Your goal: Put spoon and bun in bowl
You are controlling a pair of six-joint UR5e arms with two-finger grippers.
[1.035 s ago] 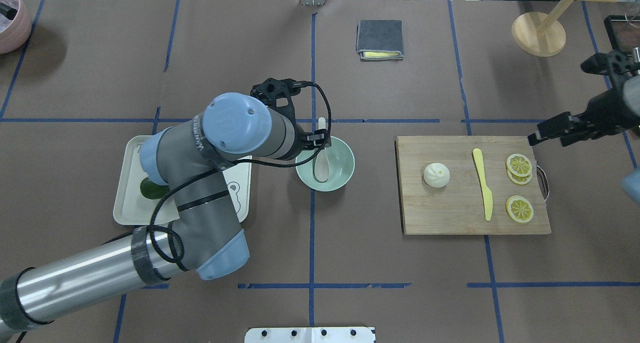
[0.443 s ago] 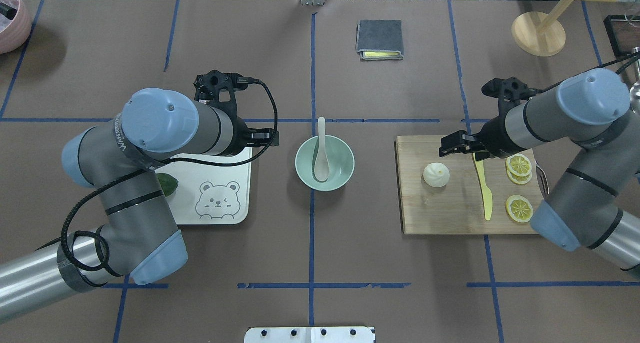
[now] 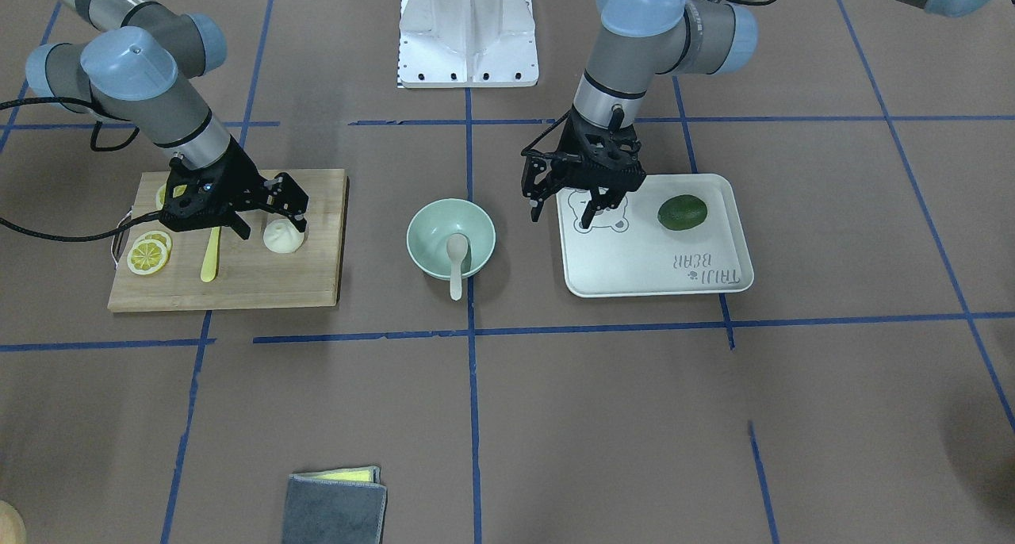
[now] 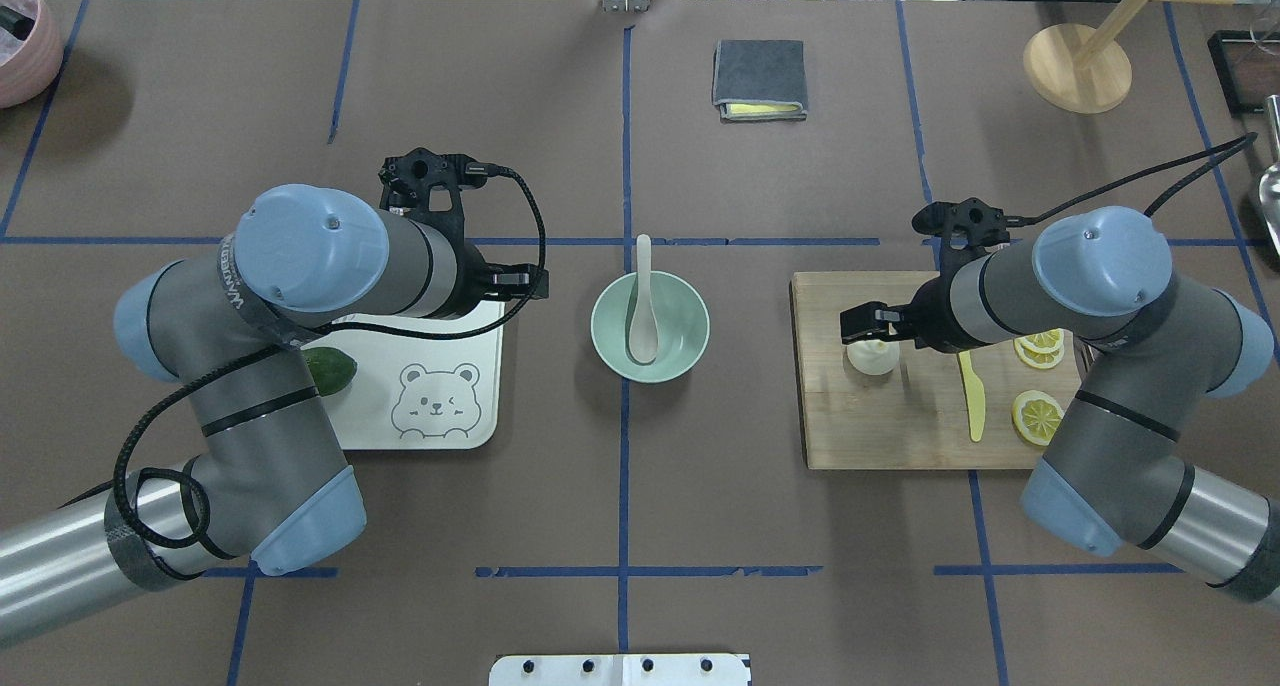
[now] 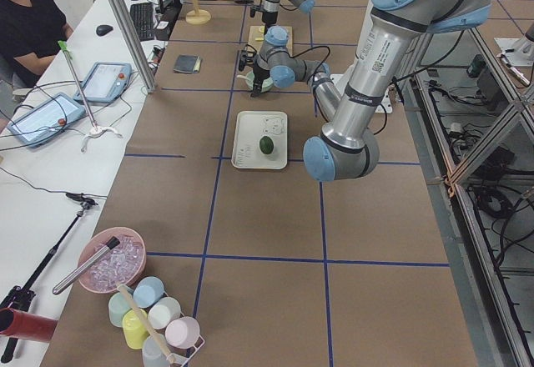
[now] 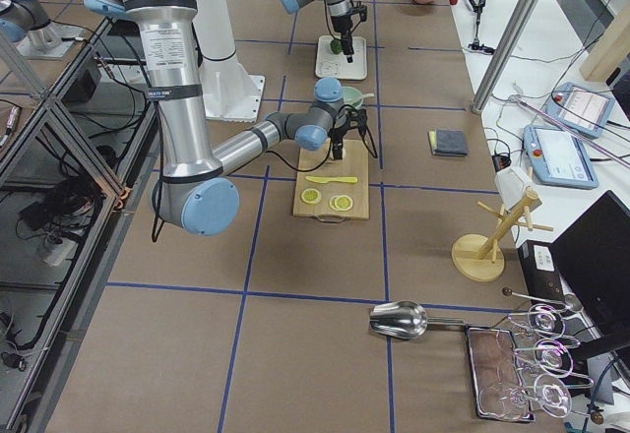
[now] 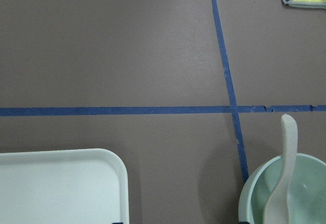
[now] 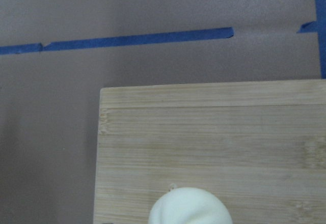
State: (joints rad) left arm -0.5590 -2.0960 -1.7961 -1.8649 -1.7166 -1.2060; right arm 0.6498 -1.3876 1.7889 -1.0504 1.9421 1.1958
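**Bun next: close low and gently**

The spoon (image 3: 456, 252) already lay in the bowl (image 3: 414, 239), scoop down and handle over the rim, so only the bun (image 3: 283, 239) remained. The right fingers (image 3: 300, 217) were spread wide and held nothing. They were poised over the board (image 3: 238, 282) with the bun beneath and roughly between them; whether the tips had reached its sides I could not tell.

To pick well, I judged, they should drop until the tips flanked the bun's widest part, not its pleated crown, and stop short of the board. A soft-looking bun (it might squash or slip out) called for a gentle, centred squeeze. The knife (image 3: 210, 254) lay just beside one finger, on the side away from the bowl, so closing needed to stay clear of it.

The bowl sat well apart from these fingers across the bench (image 3: 555, 417). The left fingers (image 3: 585, 217), open and empty, hung over the tray (image 3: 658, 270) beyond the bowl.
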